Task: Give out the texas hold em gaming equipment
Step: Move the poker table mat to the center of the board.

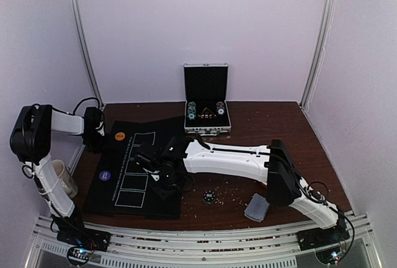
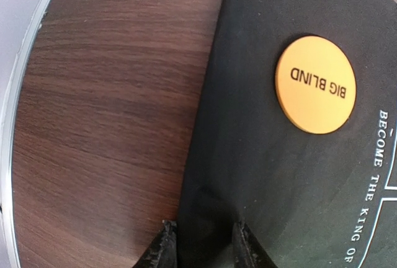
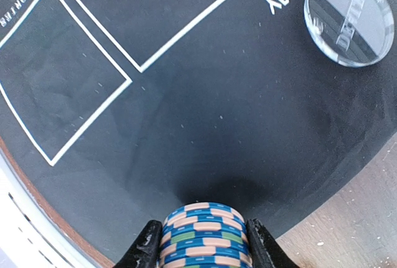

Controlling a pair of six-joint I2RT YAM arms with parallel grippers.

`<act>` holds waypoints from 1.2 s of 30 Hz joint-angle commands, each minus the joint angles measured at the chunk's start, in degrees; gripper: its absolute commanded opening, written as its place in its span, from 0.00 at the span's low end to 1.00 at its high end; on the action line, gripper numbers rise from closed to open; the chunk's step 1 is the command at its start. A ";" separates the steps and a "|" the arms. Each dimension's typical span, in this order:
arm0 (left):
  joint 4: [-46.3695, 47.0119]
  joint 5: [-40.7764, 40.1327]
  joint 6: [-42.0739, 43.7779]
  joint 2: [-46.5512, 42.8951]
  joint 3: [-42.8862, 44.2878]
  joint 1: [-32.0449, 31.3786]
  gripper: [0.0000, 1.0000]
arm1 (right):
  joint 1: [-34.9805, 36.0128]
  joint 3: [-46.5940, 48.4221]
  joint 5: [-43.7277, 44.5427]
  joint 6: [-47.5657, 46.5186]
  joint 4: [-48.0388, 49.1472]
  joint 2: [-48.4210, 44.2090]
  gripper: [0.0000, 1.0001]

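Could spill the stack of chips (image 3: 205,238) if let go above the mat (image 3: 186,125) instead of being set flat on it, with only the sides pinched and no bond between layers; could topple it likewise if opened at a tilt. Could knock the clear dealer button (image 3: 349,17), up and to the right in the right wrist view, by swinging that way. Could drag or wrinkle the mat, and shift the orange button (image 2: 316,85) marked BIG BLIND, through any pull from the left tool (image 2: 205,243), parked at the mat's edge with a narrow gap between its jaws and what looks like a fold of mat in that gap; cannot tell whether gripping it or merely resting there. Right tool (image 3: 205,227) clenched on the chip stack, held squarely between both jaws over bare black mat near its near edge, beside the white card boxes; contact with the mat unclear. Elsewhere on the surface (image 1: 267,119): a lone dark chip (image 1: 210,198) and grey-blue cards (image 1: 256,209) near the right arm's base, a purple button (image 1: 105,175) on the mat, the open chip case (image 1: 206,116) at the far side
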 commanded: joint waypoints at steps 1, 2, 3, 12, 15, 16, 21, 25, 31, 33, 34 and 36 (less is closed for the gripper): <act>-2.60 5.54 -0.10 0.63 -3.02 -2.87 0.32 | 0.28 -0.43 1.99 -0.89 -1.19 -3.64 0.00; -2.67 5.62 -0.01 0.50 -3.13 -2.91 0.32 | 0.30 -0.42 1.90 -0.89 -1.07 -3.60 0.00; -2.74 5.74 -0.03 0.36 -3.14 -2.97 0.32 | 0.30 -0.41 1.70 -0.80 -0.93 -3.42 0.00; -3.84 4.41 0.46 -3.69 -4.34 -2.94 0.38 | 0.22 -0.18 1.34 -0.82 -1.06 -0.52 0.00; -4.78 3.06 1.03 -5.14 -3.15 -2.89 0.42 | 0.21 0.15 1.58 -0.47 -2.37 1.16 0.00; -5.04 2.60 1.18 -5.74 -2.78 -2.89 0.43 | 0.23 0.20 2.04 -0.27 -2.97 1.64 0.00; -6.14 1.62 1.32 -8.27 -1.71 -2.86 0.48 | 0.21 3.22 6.17 0.74 -8.01 4.64 0.00; -5.84 1.48 0.50 -9.32 -1.09 -2.73 0.56 | 0.19 3.41 6.74 0.73 -8.93 5.76 0.00; -6.38 1.55 0.62 -10.04 0.25 -1.98 0.60 | 0.21 3.45 6.83 0.50 -8.43 7.21 0.00; -6.49 1.81 0.71 -10.56 0.36 -2.01 0.61 | 0.21 3.41 6.85 0.63 -7.83 7.42 0.08; -6.61 1.86 0.86 -10.78 0.43 -2.01 0.61 | 0.21 3.43 6.88 0.67 -7.42 7.39 0.12; -6.76 1.91 0.89 -11.04 0.56 -2.00 0.62 | 0.21 3.39 7.20 0.74 -6.47 7.37 0.23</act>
